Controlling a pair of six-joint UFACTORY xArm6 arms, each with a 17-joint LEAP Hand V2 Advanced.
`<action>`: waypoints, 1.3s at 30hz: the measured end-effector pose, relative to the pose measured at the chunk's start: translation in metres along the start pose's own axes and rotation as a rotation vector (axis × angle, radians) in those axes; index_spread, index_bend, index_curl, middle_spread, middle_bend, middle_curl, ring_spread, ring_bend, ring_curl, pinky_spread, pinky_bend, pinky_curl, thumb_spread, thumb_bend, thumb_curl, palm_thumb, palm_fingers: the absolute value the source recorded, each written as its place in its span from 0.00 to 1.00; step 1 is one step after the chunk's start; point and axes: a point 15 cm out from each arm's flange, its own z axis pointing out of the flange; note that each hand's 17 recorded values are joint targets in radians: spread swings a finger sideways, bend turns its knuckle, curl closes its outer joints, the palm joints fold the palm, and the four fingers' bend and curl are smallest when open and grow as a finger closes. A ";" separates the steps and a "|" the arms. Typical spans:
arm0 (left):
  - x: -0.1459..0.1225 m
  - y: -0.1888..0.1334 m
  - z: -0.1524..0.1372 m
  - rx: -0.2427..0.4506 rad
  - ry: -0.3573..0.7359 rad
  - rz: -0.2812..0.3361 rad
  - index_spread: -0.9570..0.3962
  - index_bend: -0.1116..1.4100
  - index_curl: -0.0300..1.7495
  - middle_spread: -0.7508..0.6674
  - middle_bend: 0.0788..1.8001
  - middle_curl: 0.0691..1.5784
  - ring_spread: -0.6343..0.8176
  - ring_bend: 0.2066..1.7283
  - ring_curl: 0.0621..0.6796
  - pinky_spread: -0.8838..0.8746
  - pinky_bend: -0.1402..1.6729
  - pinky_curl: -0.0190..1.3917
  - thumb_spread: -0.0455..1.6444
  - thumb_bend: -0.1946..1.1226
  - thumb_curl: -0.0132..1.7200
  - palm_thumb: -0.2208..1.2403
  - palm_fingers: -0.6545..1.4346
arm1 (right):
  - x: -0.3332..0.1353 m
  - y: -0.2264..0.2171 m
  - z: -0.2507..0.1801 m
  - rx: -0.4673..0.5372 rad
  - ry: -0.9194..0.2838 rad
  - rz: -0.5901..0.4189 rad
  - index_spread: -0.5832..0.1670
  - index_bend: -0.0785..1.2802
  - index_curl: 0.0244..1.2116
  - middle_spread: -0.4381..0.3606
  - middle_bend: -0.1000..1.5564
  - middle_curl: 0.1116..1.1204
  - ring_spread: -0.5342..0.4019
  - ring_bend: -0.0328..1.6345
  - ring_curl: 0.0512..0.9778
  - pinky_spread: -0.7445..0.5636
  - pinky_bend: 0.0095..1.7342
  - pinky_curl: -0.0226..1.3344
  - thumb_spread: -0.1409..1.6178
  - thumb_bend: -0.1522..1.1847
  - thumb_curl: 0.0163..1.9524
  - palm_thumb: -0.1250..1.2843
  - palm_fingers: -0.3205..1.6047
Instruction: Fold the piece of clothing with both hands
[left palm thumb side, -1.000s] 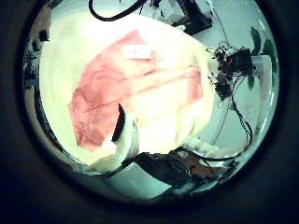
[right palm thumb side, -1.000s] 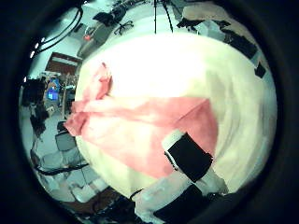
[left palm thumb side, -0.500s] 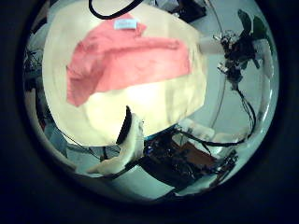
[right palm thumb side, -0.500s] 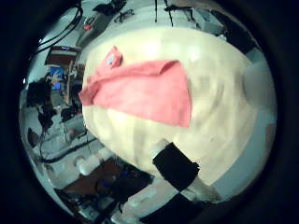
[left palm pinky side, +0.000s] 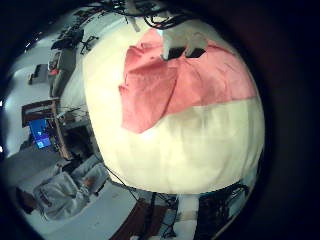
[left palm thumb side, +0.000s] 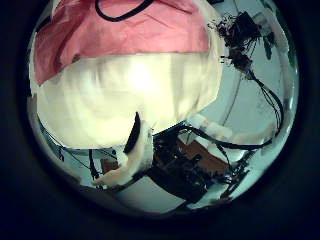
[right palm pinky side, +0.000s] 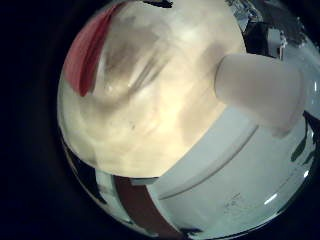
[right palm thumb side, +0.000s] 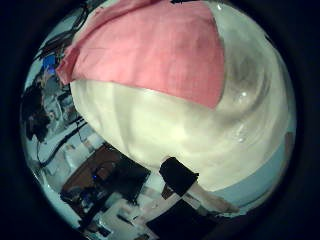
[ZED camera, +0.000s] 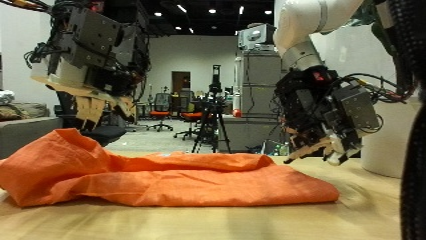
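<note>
Lit ceiling spots (ZED camera: 197, 12) and office chairs (ZED camera: 171, 113) back the pale wooden table (ZED camera: 266, 222), where the orange garment (ZED camera: 147, 170) lies bunched and flat, left hand (ZED camera: 91, 98) and right hand (ZED camera: 326, 135) above it, fingers relaxed, grasping nothing.

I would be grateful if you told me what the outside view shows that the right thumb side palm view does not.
Only the outside view shows both hands raised clear of the cloth: the left hand above its bunched end, the right hand above the flatter end, neither touching it. Only the right thumb side palm view shows the garment from above, with a wide bare stretch of the table beside it. Both show the orange-pink garment lying on the table.
</note>
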 end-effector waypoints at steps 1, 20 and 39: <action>0.000 0.001 0.001 -0.001 0.000 -0.002 0.83 0.16 0.16 0.82 0.07 0.17 0.80 0.22 0.26 0.78 0.32 0.24 0.70 0.13 0.18 0.42 0.30 | -0.004 -0.004 0.005 -0.012 0.001 -0.010 0.30 0.19 0.26 0.52 0.17 0.19 0.79 0.19 0.19 0.86 0.22 0.25 0.62 0.09 0.15 0.43 0.17; -0.004 0.010 -0.007 0.003 0.007 -0.021 0.83 0.17 0.15 0.82 0.08 0.18 0.80 0.22 0.25 0.77 0.31 0.23 0.72 0.14 0.19 0.51 0.31 | -0.010 -0.011 0.034 -0.130 0.133 -0.078 0.27 0.25 0.29 0.35 0.33 0.29 0.31 0.37 0.24 0.51 0.17 0.20 0.58 0.11 0.18 0.63 0.66; -0.018 0.036 -0.003 -0.091 0.012 -0.034 0.82 0.18 0.18 0.78 0.07 0.18 0.81 0.18 0.23 0.78 0.30 0.23 0.73 0.14 0.21 0.56 0.33 | 0.002 0.094 0.016 0.065 0.152 -0.036 0.42 0.78 0.61 0.39 0.77 0.59 0.36 0.79 0.56 0.26 0.63 0.43 0.63 0.18 0.27 0.92 0.84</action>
